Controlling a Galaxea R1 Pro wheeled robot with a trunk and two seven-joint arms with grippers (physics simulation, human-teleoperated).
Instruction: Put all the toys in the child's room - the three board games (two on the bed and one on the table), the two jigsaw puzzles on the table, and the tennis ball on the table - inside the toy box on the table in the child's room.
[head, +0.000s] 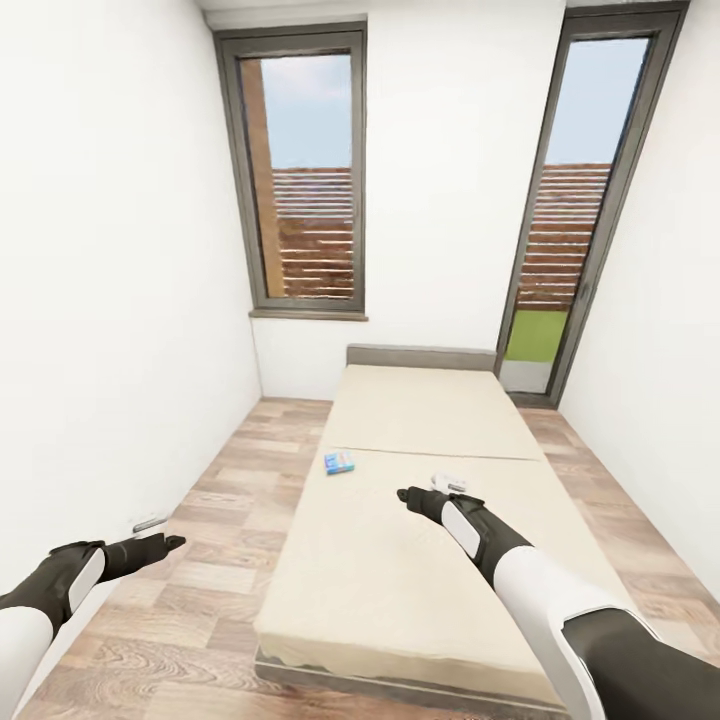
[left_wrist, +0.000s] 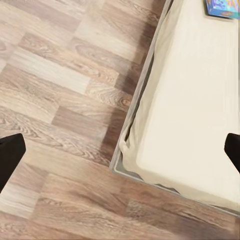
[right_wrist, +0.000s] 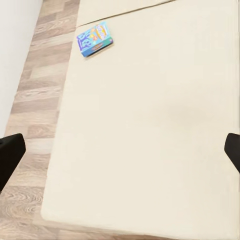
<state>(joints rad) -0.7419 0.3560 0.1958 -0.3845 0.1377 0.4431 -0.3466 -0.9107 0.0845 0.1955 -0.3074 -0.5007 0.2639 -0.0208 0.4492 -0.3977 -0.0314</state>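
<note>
Thin light-blue cartoon-printed board game box (head: 340, 462) on cream mattress bed (head: 400, 590): probably light, stiff; pinch an edge; both grippers spread, empty.

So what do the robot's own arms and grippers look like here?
Both arms have glossy white shells, black at the joints and wrists with a white wrist panel. The left gripper and right gripper are black, with slim dark fingers. No cables or markings are visible.
</note>
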